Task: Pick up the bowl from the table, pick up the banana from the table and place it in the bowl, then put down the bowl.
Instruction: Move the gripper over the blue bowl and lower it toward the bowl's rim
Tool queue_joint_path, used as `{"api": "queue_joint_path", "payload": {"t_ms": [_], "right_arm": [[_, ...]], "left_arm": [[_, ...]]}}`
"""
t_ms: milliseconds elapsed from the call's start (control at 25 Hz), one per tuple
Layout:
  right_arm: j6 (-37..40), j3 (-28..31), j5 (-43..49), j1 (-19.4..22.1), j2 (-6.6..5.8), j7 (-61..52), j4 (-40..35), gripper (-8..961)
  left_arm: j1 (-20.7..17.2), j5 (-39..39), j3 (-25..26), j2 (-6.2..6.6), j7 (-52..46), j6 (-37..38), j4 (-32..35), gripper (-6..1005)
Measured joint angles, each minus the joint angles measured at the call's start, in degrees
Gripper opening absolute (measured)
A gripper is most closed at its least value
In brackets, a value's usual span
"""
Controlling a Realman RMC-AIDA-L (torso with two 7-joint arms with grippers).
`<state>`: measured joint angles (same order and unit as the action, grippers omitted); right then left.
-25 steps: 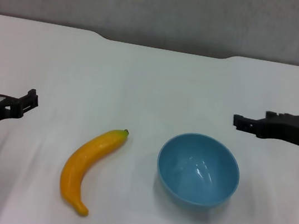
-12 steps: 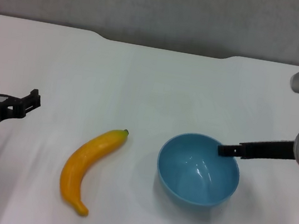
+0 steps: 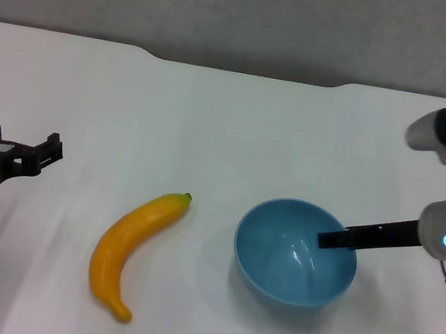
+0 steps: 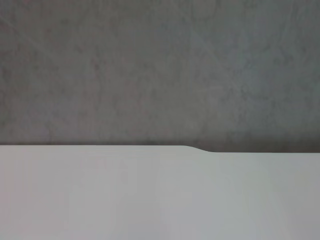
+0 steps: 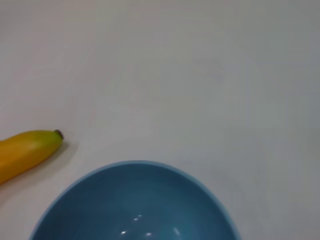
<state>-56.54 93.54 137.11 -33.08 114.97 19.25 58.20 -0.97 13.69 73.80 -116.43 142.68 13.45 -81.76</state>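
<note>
The light-blue bowl point(image 3: 292, 266) stands upright on the white table point(image 3: 228, 134), right of centre. To its left lies the yellow banana point(image 3: 128, 249), its dark stem tip pointing toward the far side. My right gripper point(image 3: 332, 237) reaches in from the right, turned on edge, with its dark tip over the bowl's right rim and just inside; it is open and holds nothing. The right wrist view shows the bowl point(image 5: 135, 205) close below and the banana's stem end point(image 5: 27, 150) beside it. At the table's left edge my left gripper point(image 3: 21, 150) is parked open and empty.
The table's dark notched far edge point(image 3: 246, 70) runs across the back, with a grey wall behind it. The left wrist view shows only that table edge point(image 4: 200, 149) and the wall. White tabletop surrounds the bowl and banana.
My right gripper has come down from the far right, turned on edge, and advanced left until its tip is over the bowl's right rim. Bowl, banana and left arm have not moved.
</note>
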Motion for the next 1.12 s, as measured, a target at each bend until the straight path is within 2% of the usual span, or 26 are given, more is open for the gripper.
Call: {"api": "queue_joint_path", "payload": {"t_ms": [760,1120], "right_arm": [[2.1,-1.4,0.0,-5.2,-0.12,-1.3,-10.4,808],[3.1,-2.0,0.2,-5.7,-0.02,-1.0,-11.2,772]], "left_arm": [[0.8,0.0,-0.5,-0.1,-0.2,0.0,0.4,852],[1.0,-0.1,-0.7,-0.11,-0.2,0.0,0.8,849]]}}
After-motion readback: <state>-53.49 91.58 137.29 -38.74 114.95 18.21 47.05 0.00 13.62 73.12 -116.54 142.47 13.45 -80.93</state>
